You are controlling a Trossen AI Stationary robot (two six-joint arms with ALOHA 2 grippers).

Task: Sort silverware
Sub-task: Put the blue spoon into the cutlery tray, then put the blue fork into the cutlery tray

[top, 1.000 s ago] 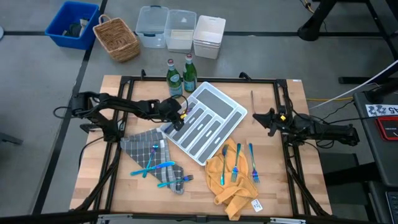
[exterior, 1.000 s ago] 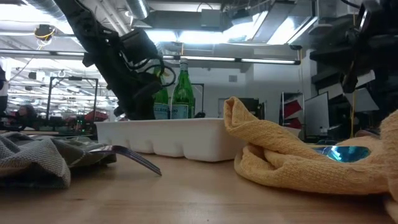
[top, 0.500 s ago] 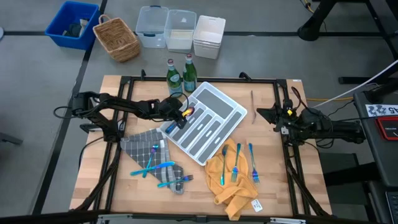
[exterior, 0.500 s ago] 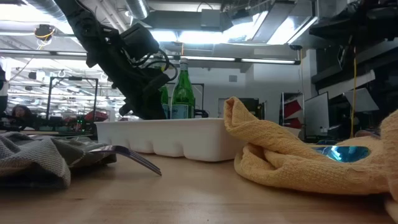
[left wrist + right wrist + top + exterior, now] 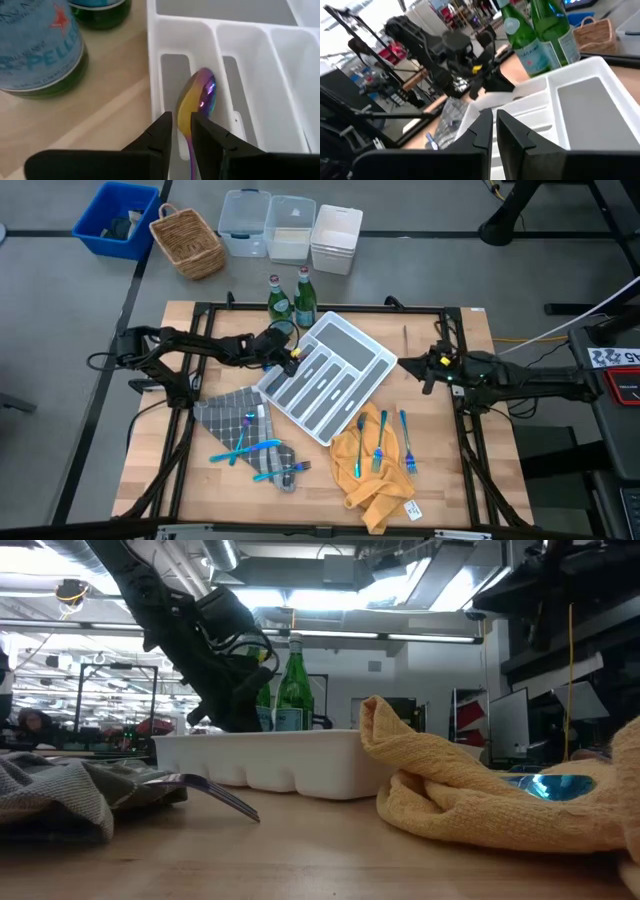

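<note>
Change since a second ago: the left gripper (image 5: 290,358) has shifted only slightly, still at the tray's corner nearest the two green bottles (image 5: 290,300). In the left wrist view an iridescent spoon (image 5: 197,100) lies bowl-up in the tray's outermost narrow slot, its handle running down between the fingers (image 5: 159,135). The fingers stand slightly apart on either side of the handle; whether they grip it or have just let go cannot be told. Judgement: this spoon is at the drop-off point, so one piece is as good as sorted.

The right arm has also shifted, swinging its gripper (image 5: 428,370) in toward the tray's right edge. Its fingers are close together with nothing between them.

Remaining silverware, none of it touched: several blue and teal pieces (image 5: 250,448) on the grey cloth (image 5: 225,415) at the front left, and three or four more (image 5: 382,442) on the yellow cloth (image 5: 375,470) at the front right. Judgement: most of the sorting is yet to be done.

Writing: the nearer bottle's label (image 5: 35,45) shows a red star and the letters "PELLE", cut off at both ends, consistent with a sparkling water brand. A small white tag (image 5: 411,508) on the yellow cloth is too small to read. No other legible text.
</note>
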